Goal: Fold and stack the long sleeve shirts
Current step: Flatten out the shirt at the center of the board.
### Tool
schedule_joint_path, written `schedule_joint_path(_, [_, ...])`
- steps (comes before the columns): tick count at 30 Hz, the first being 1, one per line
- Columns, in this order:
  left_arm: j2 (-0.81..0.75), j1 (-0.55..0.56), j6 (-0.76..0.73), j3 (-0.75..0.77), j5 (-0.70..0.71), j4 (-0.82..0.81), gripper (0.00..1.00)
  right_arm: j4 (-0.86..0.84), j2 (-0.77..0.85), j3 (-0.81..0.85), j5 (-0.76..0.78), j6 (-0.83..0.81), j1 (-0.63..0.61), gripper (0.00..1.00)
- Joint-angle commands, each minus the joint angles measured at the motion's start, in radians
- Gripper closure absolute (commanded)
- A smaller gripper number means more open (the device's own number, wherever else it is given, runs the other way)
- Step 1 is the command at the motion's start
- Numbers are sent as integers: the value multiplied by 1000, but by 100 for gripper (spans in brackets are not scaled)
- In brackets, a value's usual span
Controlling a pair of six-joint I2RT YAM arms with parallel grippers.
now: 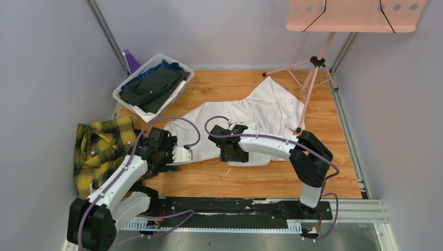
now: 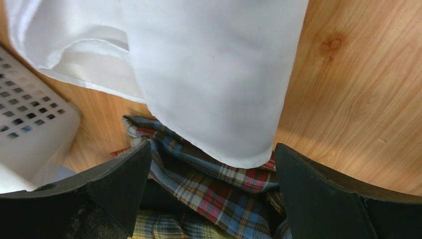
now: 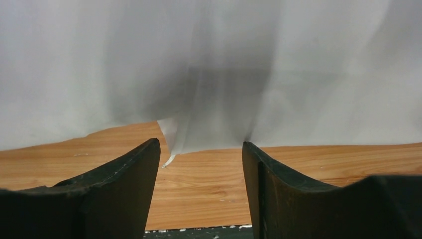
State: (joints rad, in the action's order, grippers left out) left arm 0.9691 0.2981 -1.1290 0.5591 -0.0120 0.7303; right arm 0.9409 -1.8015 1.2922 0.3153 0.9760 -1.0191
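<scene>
Top external view gives me the white shirt (image 1: pixel 256 112) spread crumpled across the middle of the counter (image 1: pixel 235 180). One sleeve reaches left toward the yellow plaid shirt (image 1: pixel 102 149), which lies bunched at the counter's left edge. A basket (image 1: pixel 135 110) of dark clothes sits at the back left, and a pink music stand (image 1: pixel 313 68) stands at the back right. My left claw (image 1: pixel 176 155) is over the end of that sleeve. On its wrist camera the fingers (image 2: pixel 114 184) stand wide apart and grip nothing, with the white cloth lying over a red-and-blue plaid cloth (image 2: pixel 219 191) between them. My right claw (image 1: pixel 230 153) is at the shirt's near hem. Its jaws are parted with the hem's edge just between the tips, and bare wood lies nearer the palm.
</scene>
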Motion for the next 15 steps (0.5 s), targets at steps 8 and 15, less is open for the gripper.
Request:
schedule_joint_path(8, [-87, -5, -112, -63, -36, -117, 19, 29, -120, 41, 12, 111, 2, 70])
schedule_joint_path(15, [-87, -6, -163, -81, -16, -135, 54, 73, 39, -53, -6, 64, -1, 100])
